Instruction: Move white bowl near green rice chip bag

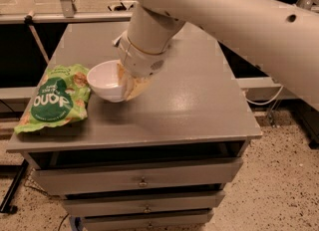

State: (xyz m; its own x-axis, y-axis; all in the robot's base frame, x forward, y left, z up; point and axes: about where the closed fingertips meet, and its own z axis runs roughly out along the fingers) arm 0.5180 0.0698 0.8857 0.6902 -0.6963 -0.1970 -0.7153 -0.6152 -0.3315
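The white bowl point(106, 80) is held at its right rim by my gripper point(127, 83), just above or at the grey cabinet top point(199, 100). The gripper's tan fingers point(133, 86) are shut on the bowl's rim. The green rice chip bag point(56, 98) lies flat at the left front of the top, its right edge right next to the bowl. My large white arm point(224, 11) comes down from the upper right and hides the back middle of the top.
The grey cabinet has drawers point(142, 180) below its front edge. A metal frame and rail point(65, 16) run behind the cabinet. Speckled floor point(284, 185) lies to the right.
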